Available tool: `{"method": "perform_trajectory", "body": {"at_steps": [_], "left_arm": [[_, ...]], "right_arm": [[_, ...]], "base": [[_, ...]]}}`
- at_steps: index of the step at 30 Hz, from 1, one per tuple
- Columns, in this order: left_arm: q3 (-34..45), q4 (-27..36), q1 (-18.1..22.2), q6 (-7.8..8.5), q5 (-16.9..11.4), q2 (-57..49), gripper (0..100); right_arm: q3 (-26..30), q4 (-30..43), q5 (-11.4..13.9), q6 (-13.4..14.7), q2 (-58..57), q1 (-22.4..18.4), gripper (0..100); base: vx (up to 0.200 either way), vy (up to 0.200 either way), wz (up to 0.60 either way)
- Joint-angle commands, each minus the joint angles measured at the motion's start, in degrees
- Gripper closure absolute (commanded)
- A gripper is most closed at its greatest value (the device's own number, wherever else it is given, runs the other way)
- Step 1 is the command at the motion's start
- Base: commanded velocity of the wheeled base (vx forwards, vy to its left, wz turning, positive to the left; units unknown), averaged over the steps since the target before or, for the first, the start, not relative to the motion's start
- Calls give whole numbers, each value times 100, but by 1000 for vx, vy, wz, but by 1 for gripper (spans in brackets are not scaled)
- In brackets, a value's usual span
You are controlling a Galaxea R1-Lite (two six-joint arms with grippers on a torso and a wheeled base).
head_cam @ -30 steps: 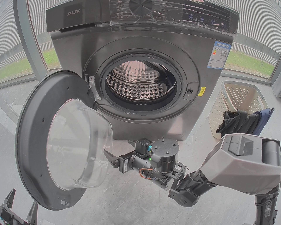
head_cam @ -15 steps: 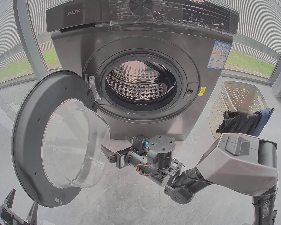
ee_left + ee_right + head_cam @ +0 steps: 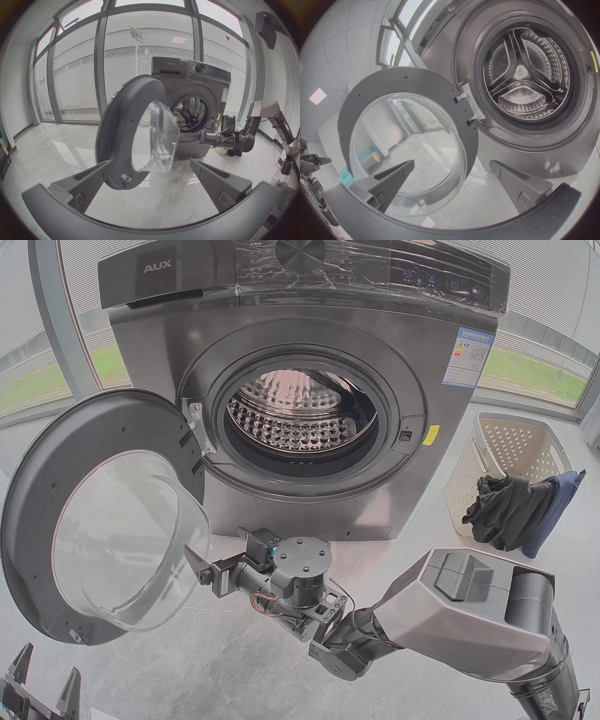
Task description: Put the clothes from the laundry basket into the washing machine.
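The grey washing machine [image 3: 300,321] stands ahead with its round door [image 3: 94,446] swung out to the left and its steel drum [image 3: 300,409] bare inside. My right gripper [image 3: 215,545] is low in front of the machine, open, one fingertip against the door's glass bowl [image 3: 125,540]. In the right wrist view the right gripper [image 3: 451,164] holds nothing, and the door [image 3: 406,81] and drum [image 3: 525,72] lie beyond it. A white laundry basket [image 3: 519,440] stands right of the machine with dark clothes [image 3: 506,509] and a blue garment [image 3: 559,502] draped over its rim. My left gripper [image 3: 44,677] sits open at the bottom left.
Pale glossy floor [image 3: 250,671] spreads in front of the machine. Tall windows [image 3: 125,62] stand behind and beside it. The open door takes up the space left of the drum opening. From the left wrist view my right arm [image 3: 262,118] reaches across from the basket side.
My right arm has moved left and slightly lower. The door has swung farther open to the left with it.
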Motion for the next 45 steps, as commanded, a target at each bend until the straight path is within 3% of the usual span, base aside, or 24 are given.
{"method": "perform_trajectory", "body": {"at_steps": [1,8,15,26,30,32,35,36,38,41,43,45], "left_arm": [[101,-4,0,-2,1,-86,0],[101,-4,0,-2,1,-86,0],[101,-4,0,-2,1,-95,0],[101,-4,0,-10,1,-86,0],[101,-4,0,-10,-8,-86,0],[101,-4,0,-19,1,-86,0],[101,-4,0,-28,1,-86,0],[101,-4,0,-37,18,-95,0],[101,-4,0,7,27,-95,0],[101,-4,0,-2,27,-95,0],[101,-4,0,7,27,-95,0],[101,-4,0,7,27,-95,0]], "right_arm": [[-78,16,-6,5,75,-42,0],[-245,394,-76,5,146,-33,0],[-1378,922,-454,5,664,90,0],[-2758,1141,-674,-3,1455,151,0],[-2758,1115,-744,-3,1446,107,0],[-2574,1053,-753,-21,1315,55,0],[-1765,974,-753,-56,541,-86,0],[-1106,974,-753,-65,-30,-174,0],[-684,965,-735,-65,-443,-235,0],[520,913,-735,-83,-1524,-411,0],[1671,798,-674,-206,-2526,-648,0],[2260,763,-665,-329,-3054,-798,0]], "base": [[0,0,0],[0,0,0],[0,0,0],[0,0,0],[0,0,0],[0,0,0],[0,0,0],[0,0,0],[0,0,0],[0,0,0],[0,0,0],[0,0,0]]}}
